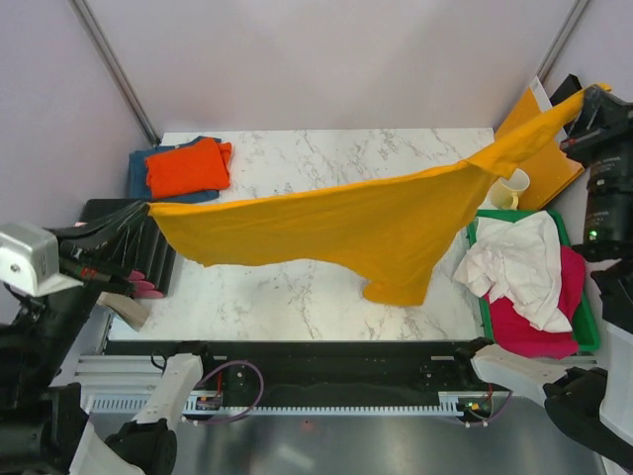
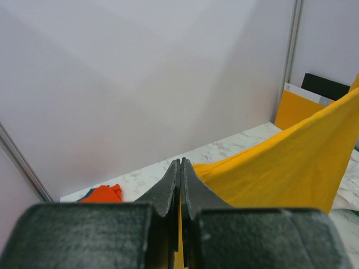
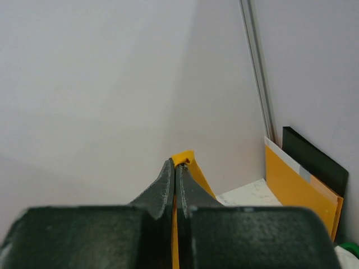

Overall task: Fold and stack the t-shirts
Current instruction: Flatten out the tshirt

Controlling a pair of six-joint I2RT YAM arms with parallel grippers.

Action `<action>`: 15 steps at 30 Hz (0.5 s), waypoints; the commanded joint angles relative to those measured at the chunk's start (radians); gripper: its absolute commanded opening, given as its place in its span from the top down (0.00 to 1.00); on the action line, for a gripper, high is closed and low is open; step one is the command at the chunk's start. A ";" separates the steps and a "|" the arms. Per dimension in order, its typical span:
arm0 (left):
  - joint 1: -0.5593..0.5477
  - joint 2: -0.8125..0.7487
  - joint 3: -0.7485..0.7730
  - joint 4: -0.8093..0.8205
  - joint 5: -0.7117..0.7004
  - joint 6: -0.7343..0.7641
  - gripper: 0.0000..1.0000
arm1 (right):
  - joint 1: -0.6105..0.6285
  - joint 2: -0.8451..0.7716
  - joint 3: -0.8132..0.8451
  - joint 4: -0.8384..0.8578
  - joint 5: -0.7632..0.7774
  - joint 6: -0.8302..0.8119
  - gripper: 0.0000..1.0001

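From above, a white marble table sits between pale lilac walls. The yellow shirt hangs stretched in the air over it. It runs from the left gripper at the table's left edge to the right gripper, raised at the far right. Each is clamped on a corner. An orange shirt lies folded on a blue shirt in the far left corner. A green tray on the right holds a white shirt and a magenta shirt.

The left wrist view shows its fingers pinched tight on yellow cloth, with marble and wall beyond.

In the right wrist view, closed fingers grip a yellow corner against a bare wall. An envelope stands upright at the right.
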 commanded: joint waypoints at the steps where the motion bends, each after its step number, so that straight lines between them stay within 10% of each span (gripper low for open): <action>1: 0.004 -0.023 -0.048 0.010 0.000 -0.011 0.98 | 0.024 -0.024 -0.023 0.073 0.052 -0.044 1.00; 15: 0.004 0.127 -0.397 0.203 -0.001 0.029 0.98 | -0.050 0.219 -0.210 0.214 0.026 0.008 1.00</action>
